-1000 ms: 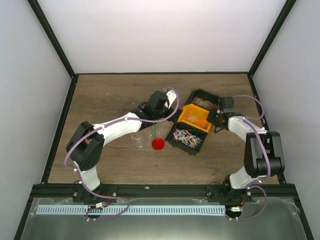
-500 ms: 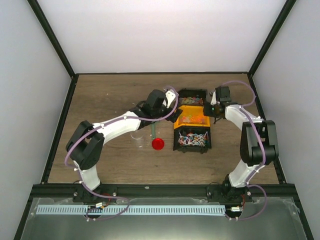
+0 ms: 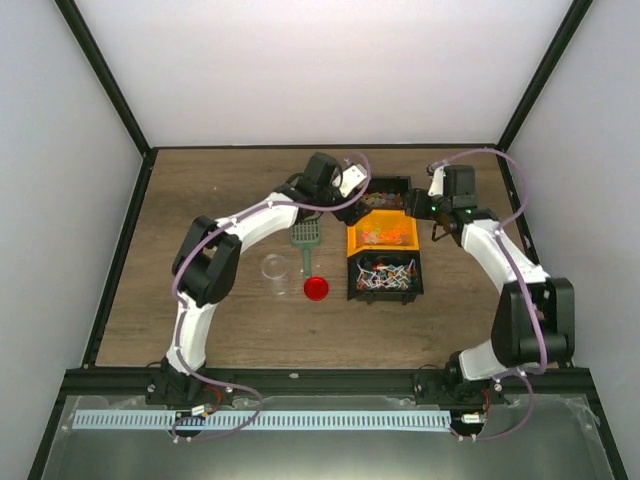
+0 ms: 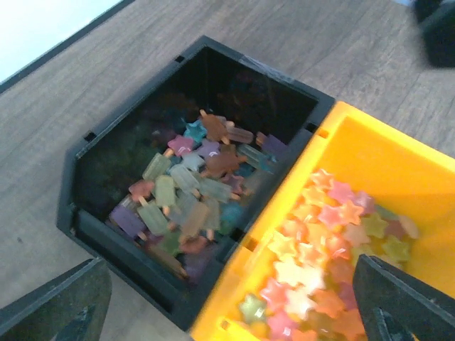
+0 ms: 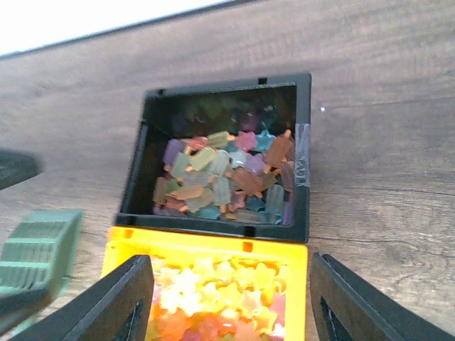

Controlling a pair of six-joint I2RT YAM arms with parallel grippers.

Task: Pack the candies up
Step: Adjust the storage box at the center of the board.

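Observation:
The candies fill three bins in a row: popsicle shapes [image 4: 192, 192] in the far black bin [image 3: 385, 190], stars [image 3: 382, 233] in the orange bin [image 5: 206, 245], thin sticks [image 3: 385, 276] in the near black bin. My left gripper [image 3: 350, 207] hangs open at the left side of the far two bins, its fingertips [image 4: 60, 302] wide apart above them and holding nothing. My right gripper [image 3: 428, 212] is open at their right side. In the right wrist view its fingers [image 5: 124, 298] straddle the stars [image 5: 213, 298] without touching the bin.
A green slotted scoop [image 3: 305, 236] lies left of the orange bin and shows blurred [image 5: 35, 252] in the right wrist view. A clear jar [image 3: 273, 266] and a round red lid [image 3: 316, 288] sit nearer. Black frame rails border the wooden table [image 3: 200, 190].
The tilted row of bins has swung straight. My right gripper has opened and drawn back from the bin edge. The left arm moved up and right, uncovering the scoop.

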